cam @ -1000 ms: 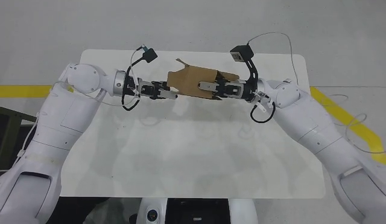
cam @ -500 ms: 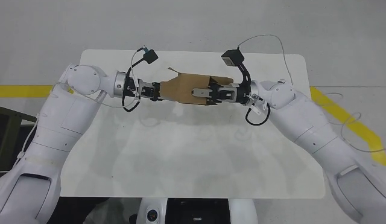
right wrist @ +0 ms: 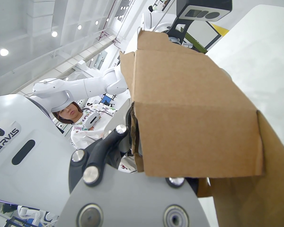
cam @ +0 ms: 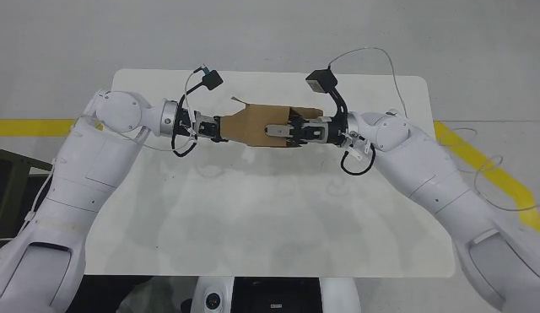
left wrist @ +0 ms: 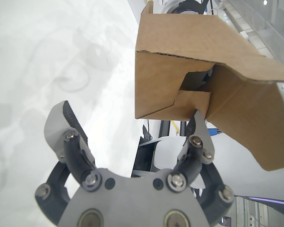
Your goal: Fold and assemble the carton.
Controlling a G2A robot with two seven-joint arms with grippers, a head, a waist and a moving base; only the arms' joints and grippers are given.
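Observation:
A brown carton (cam: 253, 125) hangs in the air over the far middle of the white table (cam: 253, 220), between my two arms. My right gripper (cam: 283, 132) is shut on the carton's wall from the right; one finger (right wrist: 122, 119) lies against the outside of the carton (right wrist: 194, 124) and the other is hidden by cardboard. My left gripper (cam: 217, 128) stands open at the carton's left end. In the left wrist view, one fingertip (left wrist: 198, 119) touches the corner of a folded end flap of the carton (left wrist: 175, 72). The end flaps are partly tucked, leaving a gap.
Most of the table's surface toward the robot lies bare (cam: 278, 229). Yellow floor tape (cam: 34, 127) runs beside the table on both sides. Thin cables (cam: 371, 56) loop from the wrist cameras above the arms.
The right arm has carried the carton left and toward the robot, and its flaps are still partly open. The left gripper has stayed almost still.

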